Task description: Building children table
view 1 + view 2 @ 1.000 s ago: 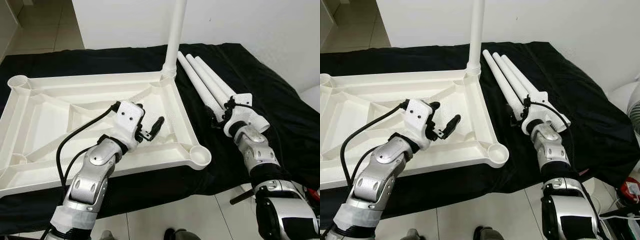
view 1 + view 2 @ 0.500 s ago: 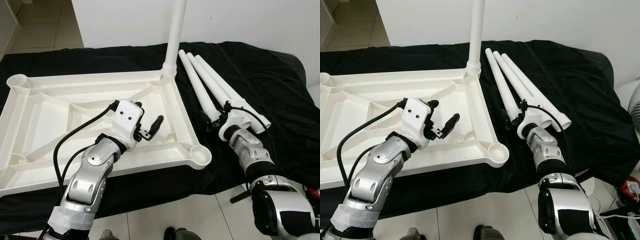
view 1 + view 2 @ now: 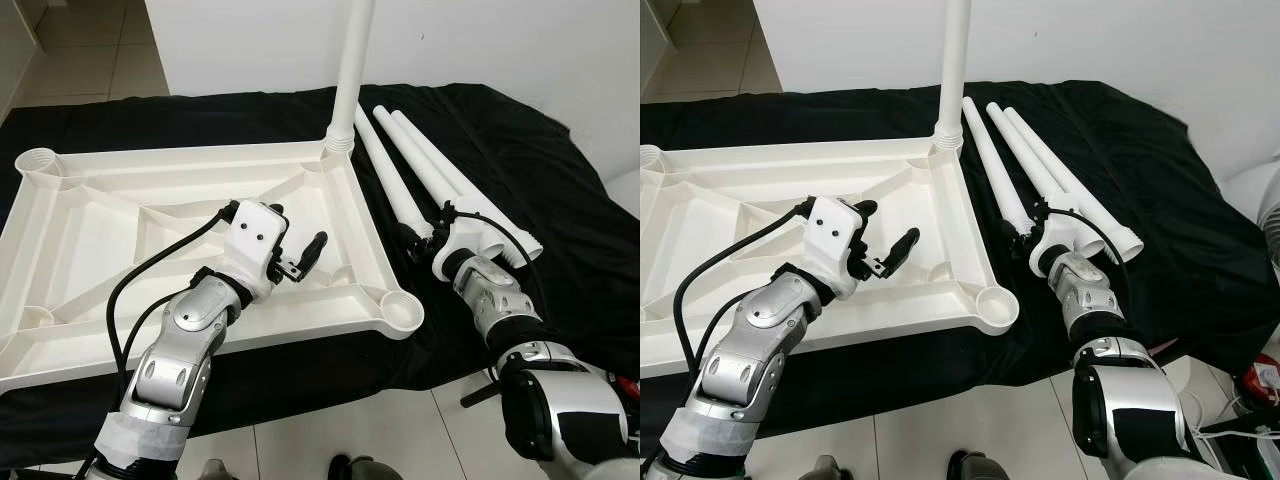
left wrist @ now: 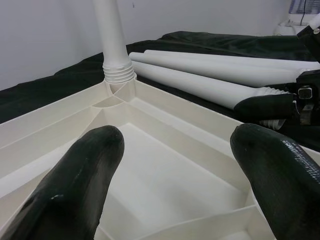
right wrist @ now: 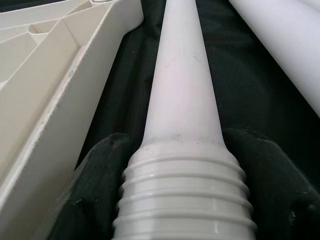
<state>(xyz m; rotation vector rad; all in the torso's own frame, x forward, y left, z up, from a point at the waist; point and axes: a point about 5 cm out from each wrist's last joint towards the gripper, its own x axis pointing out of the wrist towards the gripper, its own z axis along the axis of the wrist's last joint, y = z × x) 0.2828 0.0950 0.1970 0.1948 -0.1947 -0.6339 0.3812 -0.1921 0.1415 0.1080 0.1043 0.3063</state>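
Note:
The white table top (image 3: pixel 180 157) lies upside down on a black cloth. One white leg (image 3: pixel 352 70) stands upright, screwed into its far right corner. Three loose legs lie to the right of it. My right gripper (image 3: pixel 418 238) is shut on the threaded end of the nearest loose leg (image 3: pixel 388 185). In the right wrist view that leg (image 5: pixel 185 100) runs away between the two black fingers (image 5: pixel 95 190), which press on its thread from both sides. My left gripper (image 3: pixel 297 233) hovers open over the inside of the table top, near its front right part, holding nothing (image 4: pixel 182 165).
The front right corner socket (image 3: pixel 403 312) and the far left socket (image 3: pixel 38 160) stand open. The other two loose legs (image 3: pixel 432 168) lie further right. The cloth's front edge drops to tiled floor (image 3: pixel 330 440). A white wall rises behind; a red object (image 3: pixel 1260 380) sits low right.
My right gripper has come down and moved a little leftward with the threaded end of the leg nearest the table top. The left arm has stayed still.

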